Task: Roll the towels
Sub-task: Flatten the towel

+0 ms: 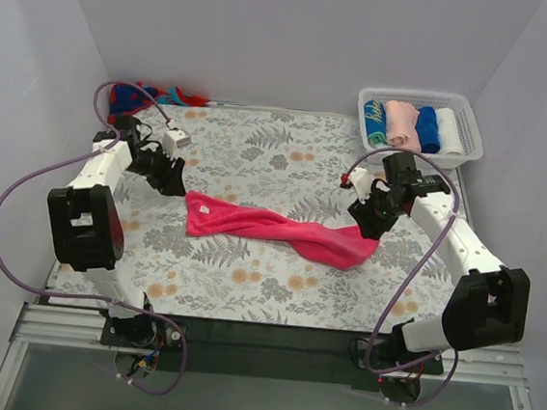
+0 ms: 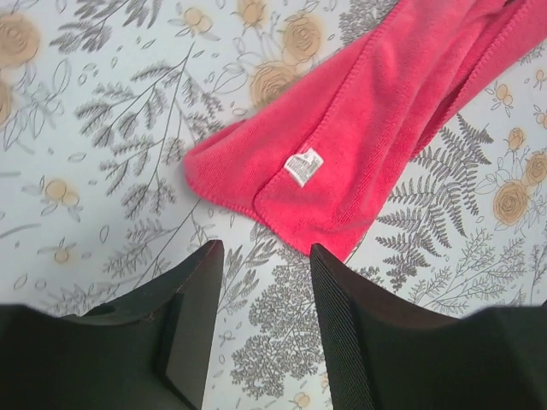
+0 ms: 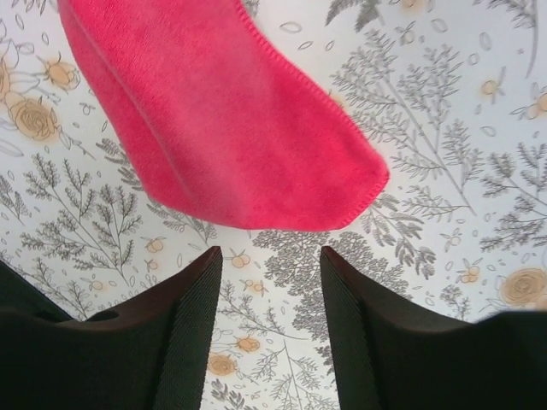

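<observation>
The pink towel (image 1: 271,229) stretches lengthwise between left gripper (image 1: 171,178) and right gripper (image 1: 367,222), one end just ahead of each, both open and empty.

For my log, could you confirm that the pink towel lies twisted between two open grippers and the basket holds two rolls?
Not quite: the top external view shows four rolls in the basket. The pink towel does lie twisted between the open left gripper and right gripper.
</observation>
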`<state>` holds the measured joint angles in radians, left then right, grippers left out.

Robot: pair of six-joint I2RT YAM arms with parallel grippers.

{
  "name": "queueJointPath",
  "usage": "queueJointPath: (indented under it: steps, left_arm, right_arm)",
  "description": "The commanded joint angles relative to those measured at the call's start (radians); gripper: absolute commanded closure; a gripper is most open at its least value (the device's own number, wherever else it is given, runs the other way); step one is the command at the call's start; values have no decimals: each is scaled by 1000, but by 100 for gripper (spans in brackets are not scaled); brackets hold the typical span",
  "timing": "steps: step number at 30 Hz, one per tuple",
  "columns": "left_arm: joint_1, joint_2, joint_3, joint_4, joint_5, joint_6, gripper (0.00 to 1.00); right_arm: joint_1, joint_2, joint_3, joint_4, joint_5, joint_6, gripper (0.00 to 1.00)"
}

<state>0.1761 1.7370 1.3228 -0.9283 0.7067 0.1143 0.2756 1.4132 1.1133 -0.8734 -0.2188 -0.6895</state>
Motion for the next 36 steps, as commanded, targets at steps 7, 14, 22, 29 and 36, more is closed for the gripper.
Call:
queueJointPath:
  steps: [7, 14, 22, 29, 36]
  left_arm:
    - [-193, 64, 10, 72, -62, 113, 64]
    - [-225, 131, -13, 124, -151, 85, 62]
    - [-228, 47, -52, 62, -93, 180, 65]
    - [-234, -28, -120, -27, -72, 288, 55]
    - [-280, -74, -249, 54, -171, 324, 56]
  right_arm:
    - [-27, 182, 143, -15, -60, 96, 59]
    - [-27, 251, 72, 98, 18, 148, 48]
    - [-42, 280, 54, 160, 130, 168, 48]
    - [-75, 348, 74, 194, 170, 151, 46]
    - [-75, 394, 45, 194, 159, 139, 50]
